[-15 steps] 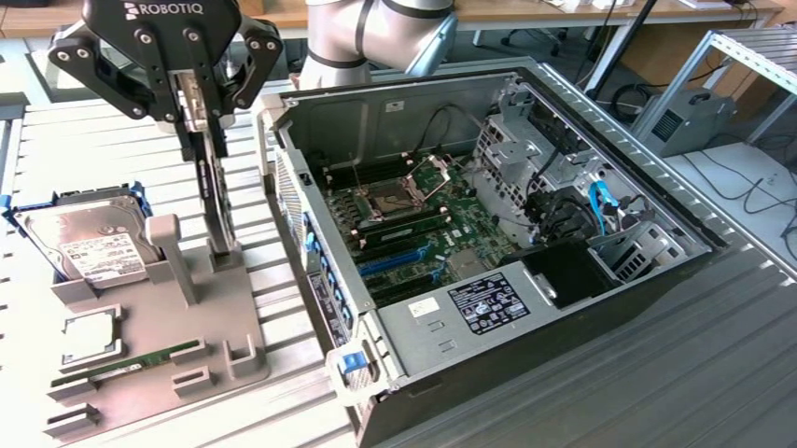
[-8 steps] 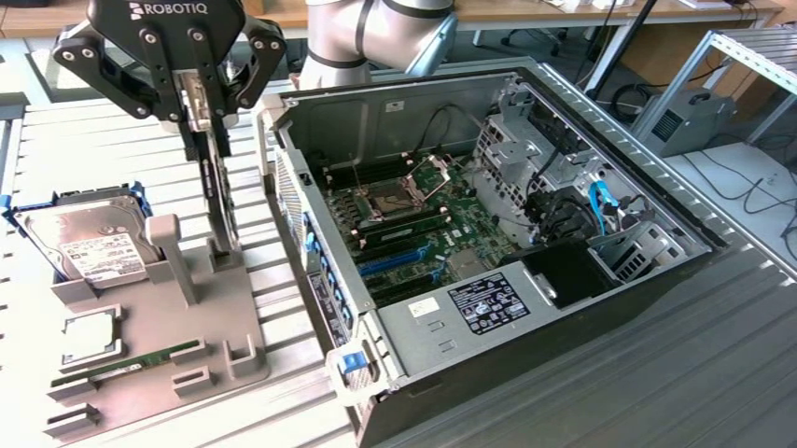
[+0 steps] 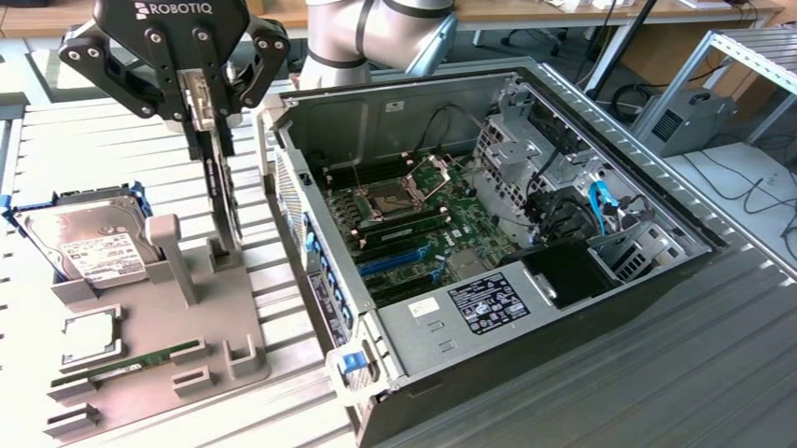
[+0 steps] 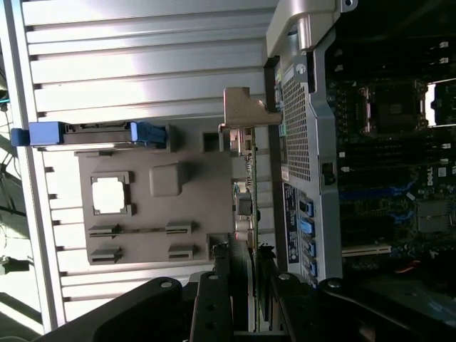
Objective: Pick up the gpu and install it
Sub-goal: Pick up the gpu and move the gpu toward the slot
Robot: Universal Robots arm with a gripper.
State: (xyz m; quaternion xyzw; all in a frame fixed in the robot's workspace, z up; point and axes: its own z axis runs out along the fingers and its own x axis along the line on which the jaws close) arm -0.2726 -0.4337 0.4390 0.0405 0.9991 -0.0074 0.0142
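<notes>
One card in the grip: the gpu (image 3: pixel 226 201) stands on edge, caught by its upper rim in the gripper (image 3: pixel 205 121).
Fingers: the fingers (image 4: pixel 214 303) look clamped on the gpu, one against each flat face.
Step in hand: I take it to be carrying the card from the gray holder (image 3: pixel 187 327) to the open case.
Doing it well: move steadily and keep the card upright. A board this thin could swivel between the pads.
Watch for: the wall of the open computer case (image 3: pixel 412 103), just beside the fingers on the exterior view's right.
Gpu's place: between the fingertips and hanging straight below them. Its lower edge is in the air, well above the holder.
Bracket: the silver bracket (image 4: pixel 242 107) sits at the end of the card farthest from the fingers.
Hard drive: the hard drive (image 3: pixel 88 243) is well apart from the fingers, on the holder's other side.
</notes>
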